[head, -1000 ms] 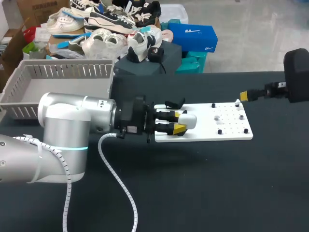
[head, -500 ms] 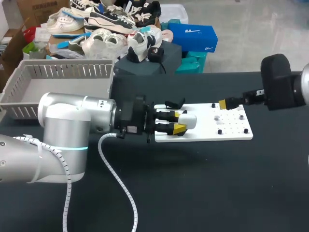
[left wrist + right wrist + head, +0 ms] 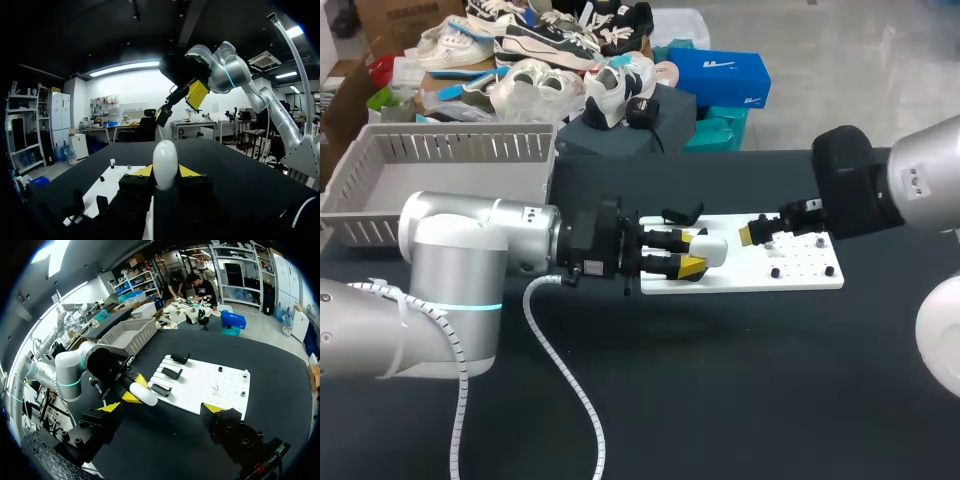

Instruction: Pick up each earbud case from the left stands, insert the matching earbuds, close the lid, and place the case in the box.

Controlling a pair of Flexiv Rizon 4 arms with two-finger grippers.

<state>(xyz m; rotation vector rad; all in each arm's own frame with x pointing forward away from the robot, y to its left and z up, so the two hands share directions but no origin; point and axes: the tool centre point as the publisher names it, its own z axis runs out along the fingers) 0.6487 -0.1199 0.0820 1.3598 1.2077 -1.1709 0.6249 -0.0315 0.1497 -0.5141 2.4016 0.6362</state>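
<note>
The case [image 3: 712,250] lies level, its long axis in line with my left gripper's [image 3: 694,252] fingers and its rounded end poking out past the tips. It is a smooth, white egg shape. That gripper pinches it from both sides, over the board [image 3: 740,276]. My right gripper [image 3: 161,408] hangs spread wide above the board's far end.

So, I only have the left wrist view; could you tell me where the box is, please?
Observer: The box sits beyond the left arm, left of the board.
Operator: And what is under the right gripper?
Observer: The right gripper hangs over the board's pegged end.
Operator: Is the case clear of the stands?
Observer: The case is close beside one stand; whether they touch, I cannot tell.
</note>
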